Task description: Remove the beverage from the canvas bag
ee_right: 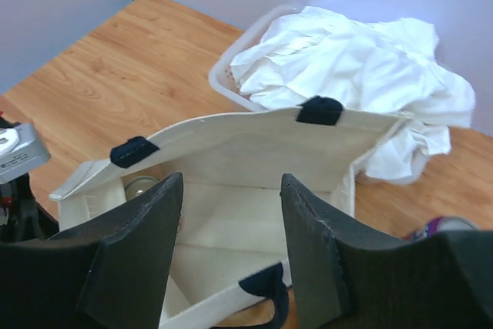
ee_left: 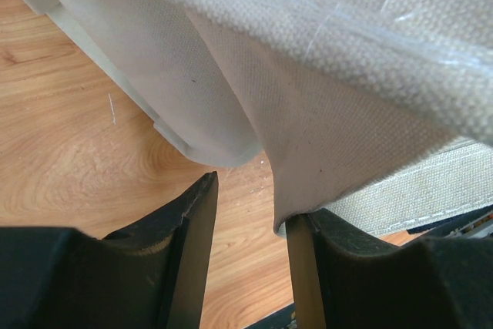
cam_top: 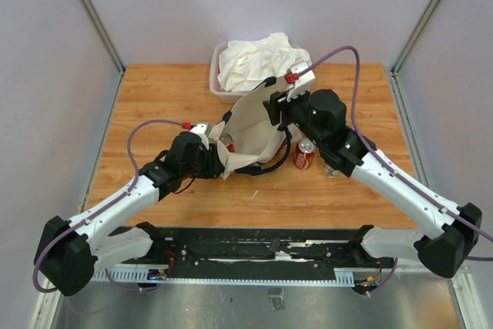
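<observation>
The cream canvas bag with navy strap handles lies open at the table's middle. A red beverage can stands on the table just right of the bag, outside it. In the right wrist view a round silvery can or jar top shows inside the bag at its left corner. My right gripper is open and empty above the bag's mouth. My left gripper is open at the bag's left edge; a fold of canvas rests on its right fingertip, unclamped.
A clear plastic tub heaped with white cloth stands right behind the bag. A small clear object sits right of the red can under my right arm. Grey walls enclose the table on three sides.
</observation>
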`<state>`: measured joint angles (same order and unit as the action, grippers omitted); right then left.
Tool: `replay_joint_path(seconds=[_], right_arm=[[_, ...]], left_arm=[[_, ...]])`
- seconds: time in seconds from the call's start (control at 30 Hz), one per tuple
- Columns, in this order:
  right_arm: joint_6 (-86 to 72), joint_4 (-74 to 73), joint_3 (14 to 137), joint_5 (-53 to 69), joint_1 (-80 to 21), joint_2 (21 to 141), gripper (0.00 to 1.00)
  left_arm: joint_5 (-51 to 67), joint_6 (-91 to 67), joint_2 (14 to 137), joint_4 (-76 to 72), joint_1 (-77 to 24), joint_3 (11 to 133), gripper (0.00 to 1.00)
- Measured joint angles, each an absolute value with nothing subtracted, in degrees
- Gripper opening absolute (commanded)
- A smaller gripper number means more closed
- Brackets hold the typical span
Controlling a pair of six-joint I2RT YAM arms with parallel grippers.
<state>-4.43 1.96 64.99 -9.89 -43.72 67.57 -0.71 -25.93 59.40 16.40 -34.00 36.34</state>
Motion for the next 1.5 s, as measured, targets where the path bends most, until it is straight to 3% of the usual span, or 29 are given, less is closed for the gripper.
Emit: replay_joint_path(seconds=[0.3,0.6,0.93,1.2,1.5], right_arm=[[-4.1,-1.4,71.6,2.0,-43.8,84.0,0.53],[-5.3,-3.6,71.7,9.6,-43.8,96.4,0.78],[-4.2,-5.0,75.5,17.1,-43.8,102.2,0.94],[-3.0,-4.1,78.5,21.6,-43.7,106.6,0.99],[-2.9,-0.9,79.0,22.8,-43.7,109.4,0.97]], left_arm=[[-0.9,-26.2,57.6,17.0,-34.0,36.3,0.44],[-1.0,-26.4,57.4,20.5,-34.0,38.8,0.44],[-1.4,-27.1,55.9,24.1,-34.0,41.3,0.44],[-1.5,-27.3,55.7,24.4,-34.0,41.3,0.44],[-1.5,-27.3,55.8,24.5,-34.0,41.3,0.44]])
